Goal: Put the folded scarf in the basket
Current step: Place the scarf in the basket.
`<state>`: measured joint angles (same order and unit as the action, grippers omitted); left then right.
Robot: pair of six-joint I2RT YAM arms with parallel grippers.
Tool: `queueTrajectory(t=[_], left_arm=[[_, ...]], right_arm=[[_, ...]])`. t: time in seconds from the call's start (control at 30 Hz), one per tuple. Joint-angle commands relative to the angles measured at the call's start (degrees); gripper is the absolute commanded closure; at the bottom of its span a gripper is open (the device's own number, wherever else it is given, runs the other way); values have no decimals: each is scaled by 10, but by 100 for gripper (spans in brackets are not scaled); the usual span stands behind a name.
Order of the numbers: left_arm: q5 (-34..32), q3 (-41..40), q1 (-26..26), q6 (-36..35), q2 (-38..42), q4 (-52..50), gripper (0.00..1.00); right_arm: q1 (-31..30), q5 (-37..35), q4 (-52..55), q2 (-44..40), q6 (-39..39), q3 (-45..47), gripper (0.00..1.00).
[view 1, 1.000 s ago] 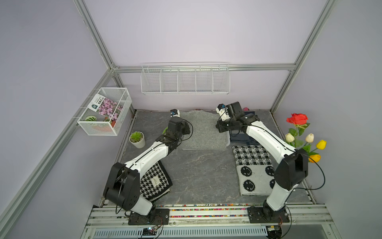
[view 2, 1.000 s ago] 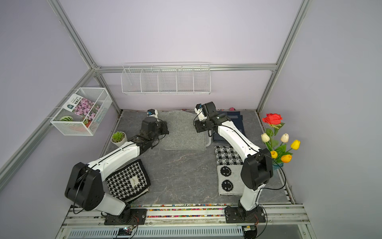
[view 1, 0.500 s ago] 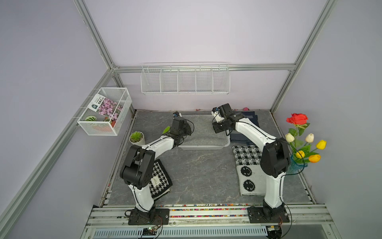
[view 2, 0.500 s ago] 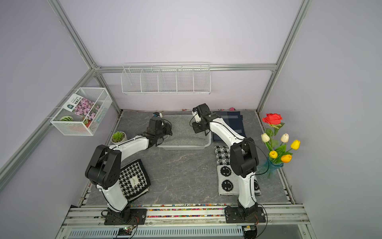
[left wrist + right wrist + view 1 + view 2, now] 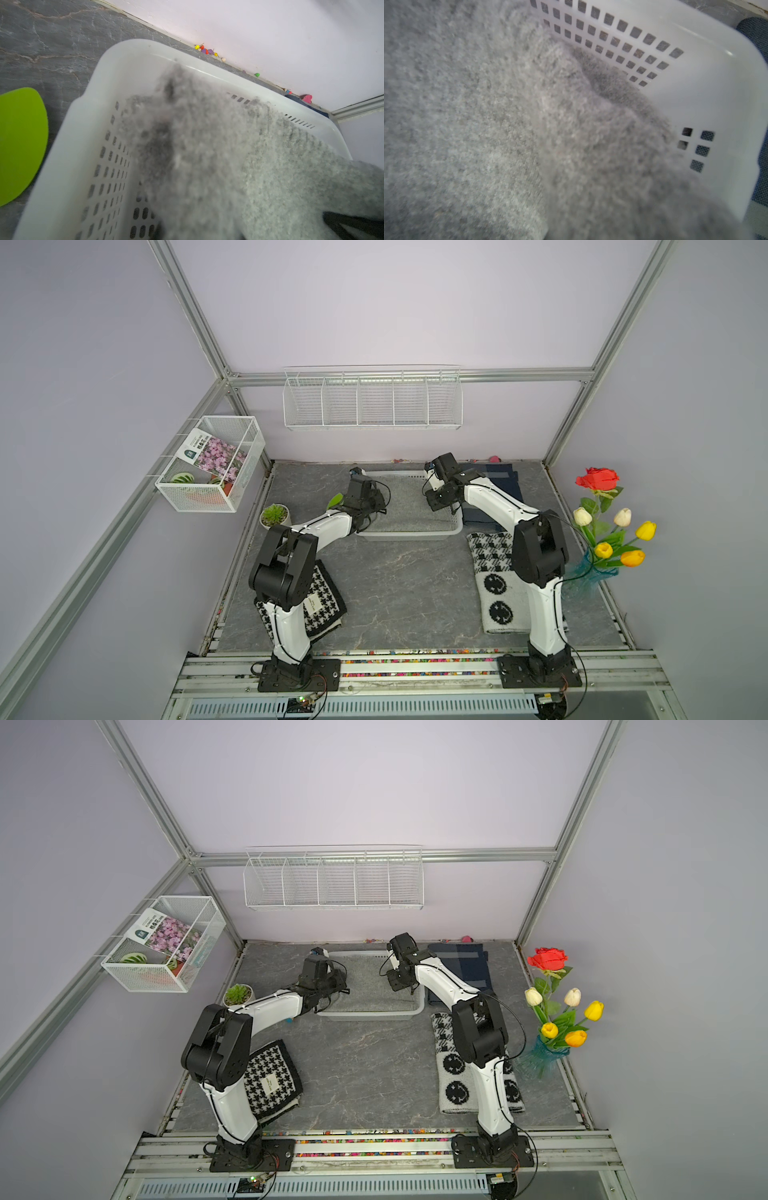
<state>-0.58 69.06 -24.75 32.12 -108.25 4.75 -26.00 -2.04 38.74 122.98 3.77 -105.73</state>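
The grey fuzzy folded scarf (image 5: 409,506) (image 5: 370,986) lies inside the white perforated basket (image 5: 407,536) (image 5: 365,1016) at the back of the table. My left gripper (image 5: 376,510) (image 5: 338,990) is low at the scarf's left end, inside the basket. Fabric covers its jaws in the left wrist view, where the scarf (image 5: 228,155) rises past the basket wall (image 5: 68,155); one of its black fingers (image 5: 353,224) shows. My right gripper (image 5: 440,506) (image 5: 401,986) sits at the right end, shut on the scarf (image 5: 488,124), which bunches up toward it by the basket wall (image 5: 695,93).
A navy cloth (image 5: 494,489) lies right of the basket, with a black-and-white smiley scarf (image 5: 494,572) in front of it. A houndstooth cloth (image 5: 320,605) lies front left, a small potted plant (image 5: 274,516) at the left, a flower vase (image 5: 606,539) far right. A wire-mesh box (image 5: 212,464) and a wire rack (image 5: 372,398) hang on the walls.
Both arms carried the scarf, stretched between them, back and down into the basket. It hung spread above the basket a second ago and now rests inside it.
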Motion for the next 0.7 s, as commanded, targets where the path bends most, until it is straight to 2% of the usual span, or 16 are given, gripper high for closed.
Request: queueTrajectory(t=[0.0,0.07,0.13,0.23,0.3,0.4,0.47,0.67], left_arm=[[-10,12,7,-3,-11,-4,74],[-10,10,8,-3,-12,-2,70],[-12,9,9,-3,-12,-2,64],[-14,11,9,-6,-7,-3,57],[-12,30,9,-18,-6,-21,55],[-5,52,9,-34,1,-50,50],[-7,49,9,-38,8,-49,49],[-14,50,9,-51,24,-55,40]], right_arm=[[4,-34,20,9,-1,-10,100],[4,-29,18,11,-6,-10,100],[4,-17,16,14,-9,-11,90],[4,-5,15,11,-5,-11,86],[4,-7,18,11,-2,-15,61],[5,-17,23,4,3,-17,50],[4,-17,24,-2,3,-17,47],[4,-32,13,-41,6,3,47]])
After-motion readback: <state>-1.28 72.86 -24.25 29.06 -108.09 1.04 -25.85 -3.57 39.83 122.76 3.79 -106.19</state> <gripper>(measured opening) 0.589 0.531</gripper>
